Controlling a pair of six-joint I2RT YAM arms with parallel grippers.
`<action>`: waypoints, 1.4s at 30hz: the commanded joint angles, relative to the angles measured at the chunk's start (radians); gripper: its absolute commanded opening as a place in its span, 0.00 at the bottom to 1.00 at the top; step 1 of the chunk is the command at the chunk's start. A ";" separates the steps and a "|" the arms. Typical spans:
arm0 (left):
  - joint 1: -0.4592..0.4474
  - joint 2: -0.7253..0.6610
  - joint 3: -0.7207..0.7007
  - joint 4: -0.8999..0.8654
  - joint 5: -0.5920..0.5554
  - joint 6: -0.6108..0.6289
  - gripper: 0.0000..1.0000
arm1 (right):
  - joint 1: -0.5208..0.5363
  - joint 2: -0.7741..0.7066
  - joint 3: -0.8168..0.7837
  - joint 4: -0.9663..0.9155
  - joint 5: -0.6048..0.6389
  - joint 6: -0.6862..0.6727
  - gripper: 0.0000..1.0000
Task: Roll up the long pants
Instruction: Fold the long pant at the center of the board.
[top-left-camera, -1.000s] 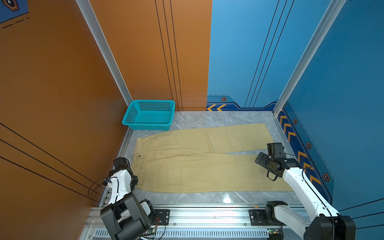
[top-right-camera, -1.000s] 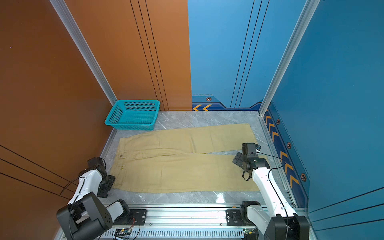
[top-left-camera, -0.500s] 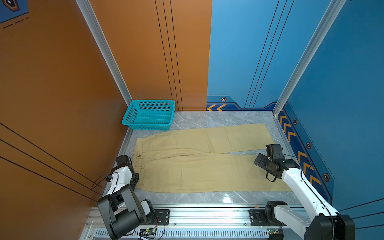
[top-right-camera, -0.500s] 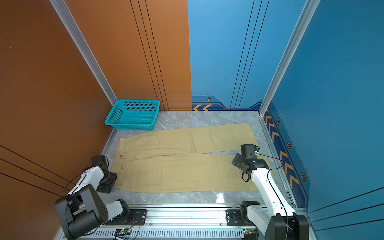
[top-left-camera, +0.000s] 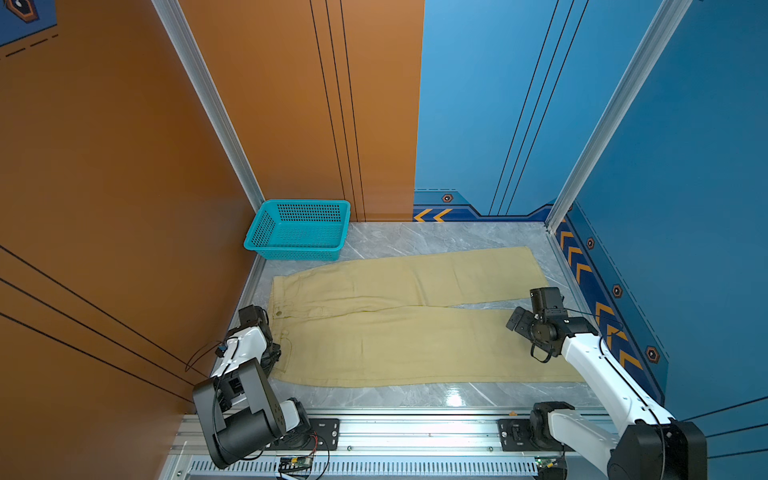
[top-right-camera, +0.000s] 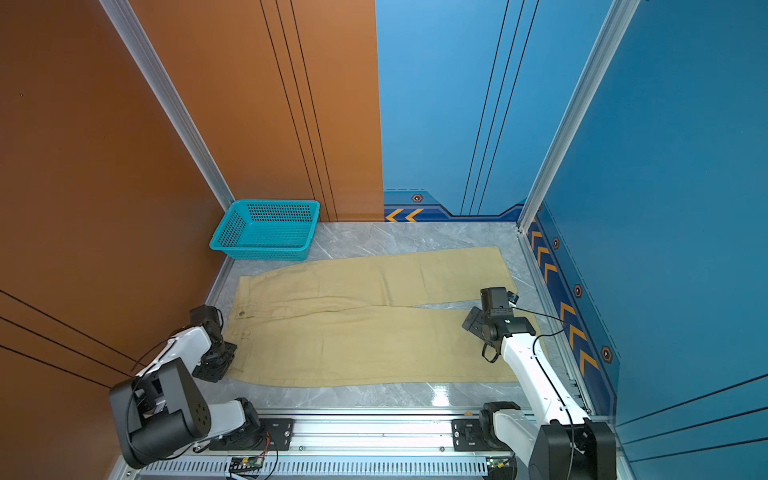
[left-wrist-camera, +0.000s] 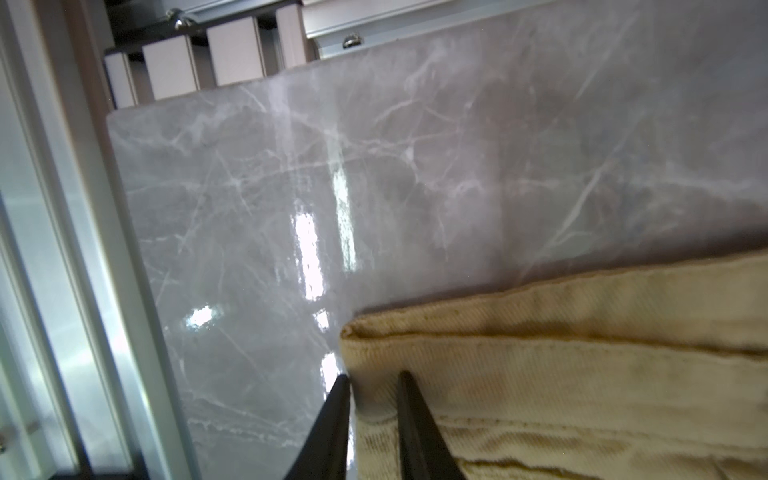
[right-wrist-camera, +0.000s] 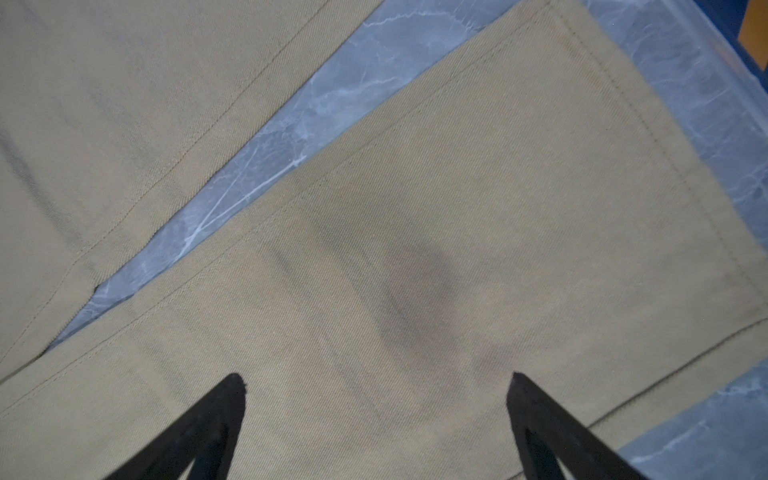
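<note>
so far, progress: no roll begun; all rolling left to do, judging by the flat cloth.
the long pants (top-left-camera: 407, 328), top view: lying flat on marble table (top-left-camera: 415, 239), legs splayed in a narrow v, waistband at the left fingers' end, hems at the right fingers' end.
teal basket (top-right-camera: 262, 253), top view: empty, well apart from both sets of fingers.
left gripper (left-wrist-camera: 374, 380), left wrist view: fingers (left-wrist-camera: 336, 415) drawn close, closing around the waistband corner, not yet pinching it; thick, stitched edge.
right gripper (right-wrist-camera: 376, 380), right wrist view: fingers (right-wrist-camera: 224, 399) spread wide over one leg, hem ahead of the tips; touching or not, cannot tell; smooth khaki twill.
</note>
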 joint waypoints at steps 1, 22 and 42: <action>-0.003 -0.009 -0.045 -0.022 -0.001 0.005 0.21 | -0.011 0.011 -0.003 0.014 -0.013 0.003 1.00; 0.062 -0.186 0.155 -0.092 0.325 -0.027 0.00 | -0.401 0.076 -0.072 -0.014 -0.093 0.078 0.99; 0.072 -0.082 0.273 -0.092 0.300 -0.044 0.00 | -0.799 0.176 -0.101 -0.021 -0.023 0.007 0.96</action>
